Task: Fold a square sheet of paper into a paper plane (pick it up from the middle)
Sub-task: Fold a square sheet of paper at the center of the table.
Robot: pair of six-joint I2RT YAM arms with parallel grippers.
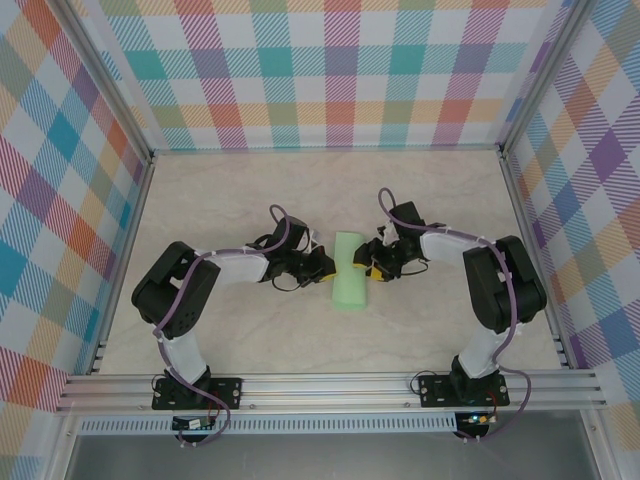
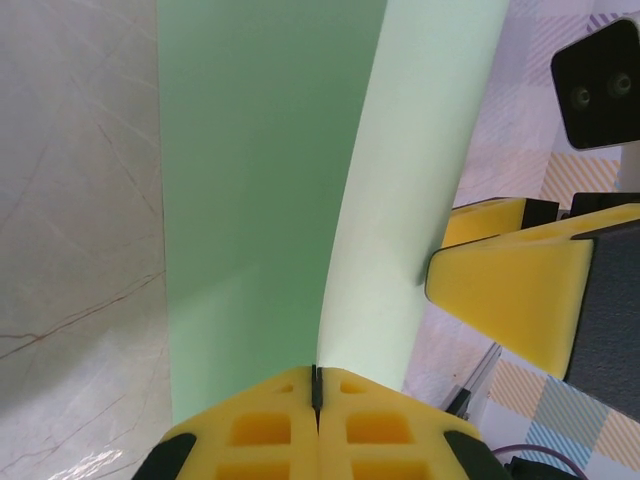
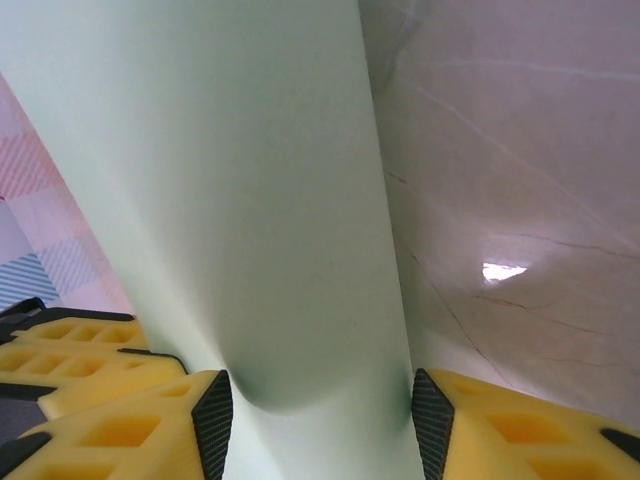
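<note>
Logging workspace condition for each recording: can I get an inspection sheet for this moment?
Surface: pale marbled table.
Job's things: green paper, folded into a long strip, at the centre between the two arms.
Clutter: nothing seen.
End effectors: left end effector shut on the paper's edge; right end effector has its jaws apart around a curved fold of the paper.
Cables: purple cables run along both arms, away from the paper.
Surroundings: checked walls; metal frame at the near edge.
</note>
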